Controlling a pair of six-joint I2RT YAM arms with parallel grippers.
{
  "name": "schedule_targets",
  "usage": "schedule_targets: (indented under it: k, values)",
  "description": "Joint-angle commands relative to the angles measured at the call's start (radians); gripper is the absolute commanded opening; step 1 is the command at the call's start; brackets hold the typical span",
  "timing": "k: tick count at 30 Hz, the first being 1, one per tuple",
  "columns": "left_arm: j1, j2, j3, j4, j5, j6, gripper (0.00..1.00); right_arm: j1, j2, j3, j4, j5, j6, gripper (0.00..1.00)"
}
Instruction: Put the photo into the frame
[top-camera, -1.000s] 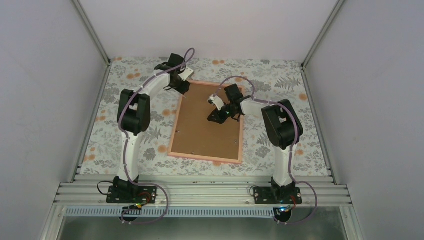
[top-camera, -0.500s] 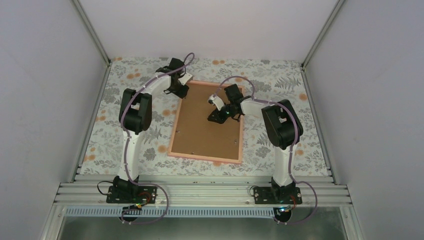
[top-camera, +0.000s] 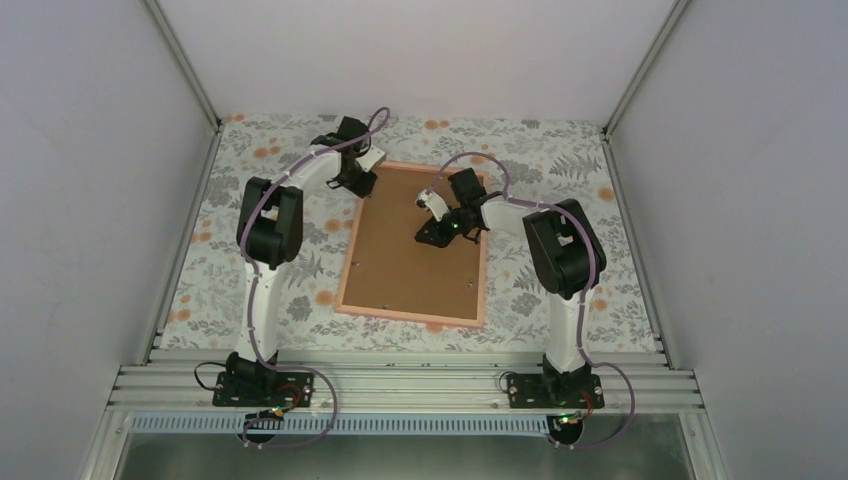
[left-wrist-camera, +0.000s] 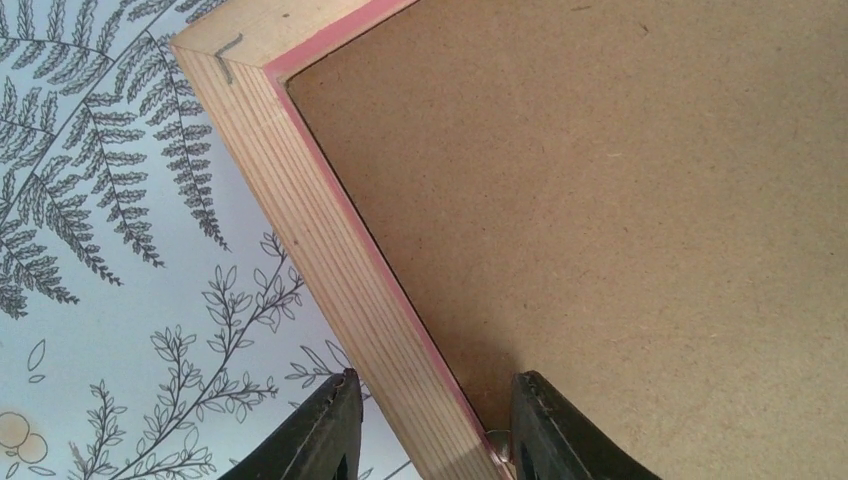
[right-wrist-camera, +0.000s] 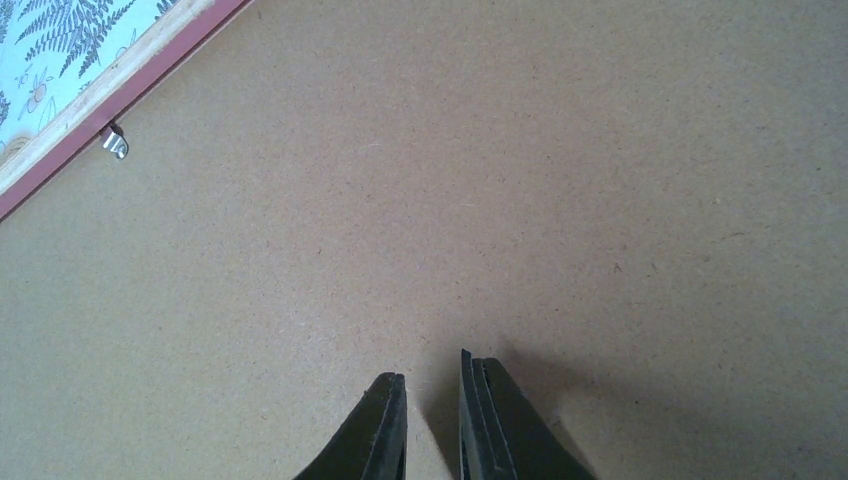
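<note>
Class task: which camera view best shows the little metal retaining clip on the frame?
The right wrist view: the clip shows clearly at the frame edge. The left wrist view shows only part of one; the top view renders clips as specks.

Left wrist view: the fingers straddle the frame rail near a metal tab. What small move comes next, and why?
Probably nudge the left end effector inward to press the metal tab over the backing board. Its fingers sit either side of the frame rail, with the tab beside the inner finger.

Even, soft light; sharp pictures, faint shadows, no glare.
</note>
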Motion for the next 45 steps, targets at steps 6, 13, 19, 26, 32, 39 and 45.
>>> schedule_targets:
  k: [6, 13, 19, 26, 32, 39, 45]
  values:
    - [0.013, -0.051, -0.023, -0.089, 0.004, 0.032, 0.41, 0.016, 0.033, -0.033, -0.115, 0.09, 0.014, 0.17]
    - [0.014, -0.182, -0.041, 0.082, 0.097, 0.161, 0.67, 0.001, -0.047, 0.064, -0.163, -0.005, -0.037, 0.28]
    - [0.01, -0.169, 0.007, 0.121, 0.221, 0.249, 0.98, -0.087, -0.065, 0.202, -0.2, -0.017, -0.059, 0.49]
    - [-0.016, 0.024, 0.306, 0.0, 0.378, 0.295, 1.0, -0.205, 0.016, 0.374, -0.254, 0.018, -0.057, 0.5]
    - [-0.084, 0.209, 0.541, -0.093, 0.401, 0.354, 0.99, -0.263, 0.075, 0.428, -0.24, 0.091, -0.028, 0.48]
    - [-0.153, 0.305, 0.595, -0.072, 0.355, 0.444, 0.99, -0.286, 0.12, 0.422, -0.209, 0.136, 0.002, 0.49]
    - [-0.171, 0.344, 0.586, 0.02, 0.253, 0.421, 0.98, -0.301, 0.143, 0.414, -0.184, 0.202, 0.034, 0.49]
